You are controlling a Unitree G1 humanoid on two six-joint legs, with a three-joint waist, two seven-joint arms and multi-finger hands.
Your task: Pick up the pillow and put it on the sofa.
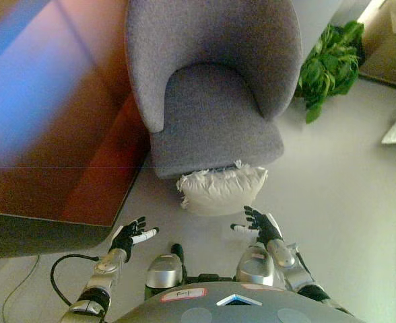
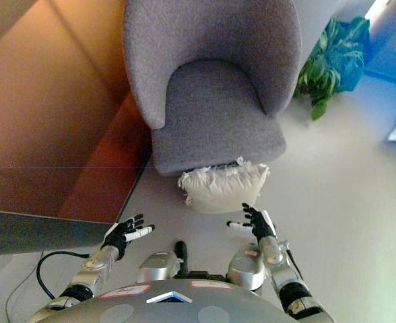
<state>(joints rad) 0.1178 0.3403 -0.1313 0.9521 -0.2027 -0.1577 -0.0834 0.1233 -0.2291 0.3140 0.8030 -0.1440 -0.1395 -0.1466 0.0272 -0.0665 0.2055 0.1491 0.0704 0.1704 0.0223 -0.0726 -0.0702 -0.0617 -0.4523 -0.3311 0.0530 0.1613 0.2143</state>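
A cream pillow [image 1: 223, 190] with a frilled edge lies on the floor, leaning against the front of the grey armchair [image 1: 211, 114]. My left hand [image 1: 130, 235] hovers open to the lower left of the pillow, well apart from it. On the other side, my right hand [image 1: 260, 226] is open just below the pillow's right corner, fingers spread, not touching it. The chair's seat [image 2: 215, 108] holds nothing.
A brown wooden cabinet [image 1: 56, 121] fills the left side, close beside the chair. A green potted plant [image 1: 329, 67] stands to the chair's right, with cardboard boxes [image 1: 393, 40] behind it. Pale floor [image 1: 346, 215] stretches to the right.
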